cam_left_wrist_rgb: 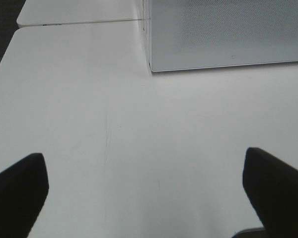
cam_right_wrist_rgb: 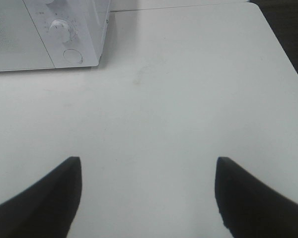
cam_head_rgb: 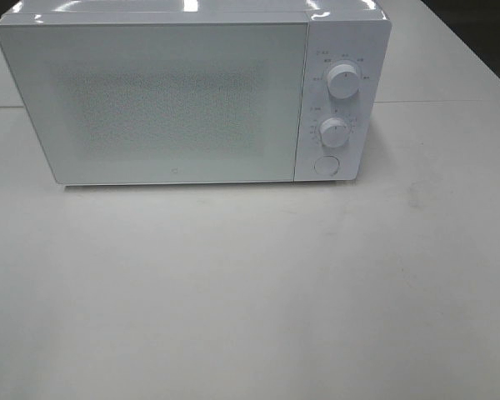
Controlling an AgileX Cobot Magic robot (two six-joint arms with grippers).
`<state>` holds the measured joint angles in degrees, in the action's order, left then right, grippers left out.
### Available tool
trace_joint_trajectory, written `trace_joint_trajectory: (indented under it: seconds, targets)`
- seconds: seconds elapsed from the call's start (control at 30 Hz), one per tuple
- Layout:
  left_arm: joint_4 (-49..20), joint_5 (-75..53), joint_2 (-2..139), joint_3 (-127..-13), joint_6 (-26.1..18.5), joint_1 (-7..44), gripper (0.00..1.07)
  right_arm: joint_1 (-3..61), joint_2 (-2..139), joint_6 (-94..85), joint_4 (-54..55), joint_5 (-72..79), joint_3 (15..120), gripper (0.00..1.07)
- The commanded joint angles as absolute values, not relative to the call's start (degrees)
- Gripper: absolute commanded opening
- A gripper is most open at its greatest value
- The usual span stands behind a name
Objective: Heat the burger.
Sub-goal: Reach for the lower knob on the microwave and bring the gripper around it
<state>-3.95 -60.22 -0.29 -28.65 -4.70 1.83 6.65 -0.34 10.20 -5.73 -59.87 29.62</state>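
Note:
A white microwave [cam_head_rgb: 179, 96] stands at the back of the white table [cam_head_rgb: 250, 283] with its door shut; its corner shows in the left wrist view [cam_left_wrist_rgb: 223, 34] and its control panel in the right wrist view [cam_right_wrist_rgb: 64, 34]. The burger is out of view in every frame. My left gripper [cam_left_wrist_rgb: 146, 186] is open over bare table in front of the microwave's left corner, nothing between its dark fingers [cam_left_wrist_rgb: 20, 191]. My right gripper [cam_right_wrist_rgb: 149, 191] is open too, over bare table off the microwave's right side, fingers [cam_right_wrist_rgb: 248, 198] wide apart. Neither arm appears in the exterior high view.
The microwave's panel carries two round knobs [cam_head_rgb: 342, 81] [cam_head_rgb: 334, 132] and a round button [cam_head_rgb: 326, 165]. The table's right edge [cam_right_wrist_rgb: 283, 54] runs beside dark floor. A seam [cam_left_wrist_rgb: 79, 22] joins a second table behind.

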Motion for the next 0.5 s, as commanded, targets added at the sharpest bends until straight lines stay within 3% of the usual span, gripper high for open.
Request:
trace_joint_trajectory:
  seconds: [0.03,0.5]
  targets:
    - [-4.6,-59.4,-1.9,-28.5,-4.7,1.7,1.0,6.3,-1.8,10.4,-5.8,-59.5,29.6,0.72]
    - [-4.6,-59.3,-1.9,-28.5,-4.7,1.7,1.0,6.5,0.1,10.6,-6.2,-57.1,30.8,0.72]
